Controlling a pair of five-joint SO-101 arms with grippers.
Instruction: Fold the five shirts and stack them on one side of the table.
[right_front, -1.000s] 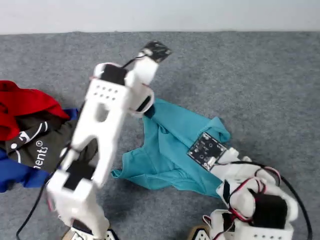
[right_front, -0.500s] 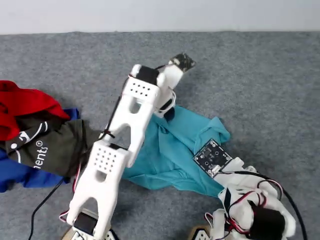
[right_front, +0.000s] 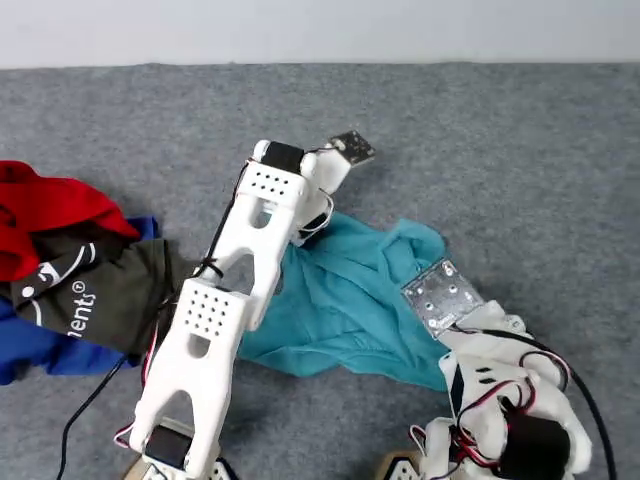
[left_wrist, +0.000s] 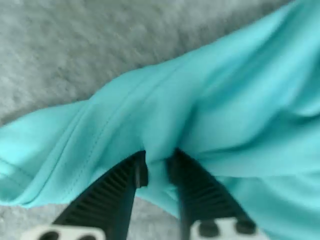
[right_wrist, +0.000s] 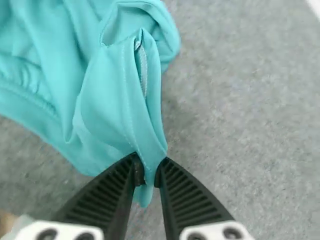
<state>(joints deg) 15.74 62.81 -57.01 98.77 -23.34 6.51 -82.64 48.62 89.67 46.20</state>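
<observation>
A teal shirt (right_front: 345, 300) lies crumpled in the middle of the grey table. My left gripper (left_wrist: 156, 165) is shut on a fold of the teal shirt (left_wrist: 210, 105) at its far edge, under the long white arm (right_front: 250, 260). My right gripper (right_wrist: 148, 172) is shut on a hem of the teal shirt (right_wrist: 120, 100) at its near right side, below the right wrist camera board (right_front: 445, 297). At the left edge lies a pile of a red shirt (right_front: 45, 215), a dark shirt with white print (right_front: 95, 290) and a blue shirt (right_front: 35, 345).
The grey carpet-like tabletop (right_front: 520, 160) is bare on the right and along the back. A white wall (right_front: 320, 30) runs behind the table. The right arm's base with its cables (right_front: 510, 420) sits at the near edge.
The left arm has lowered onto the teal shirt's far edge. The shirt is about as wide as before and lies in about the same place.
</observation>
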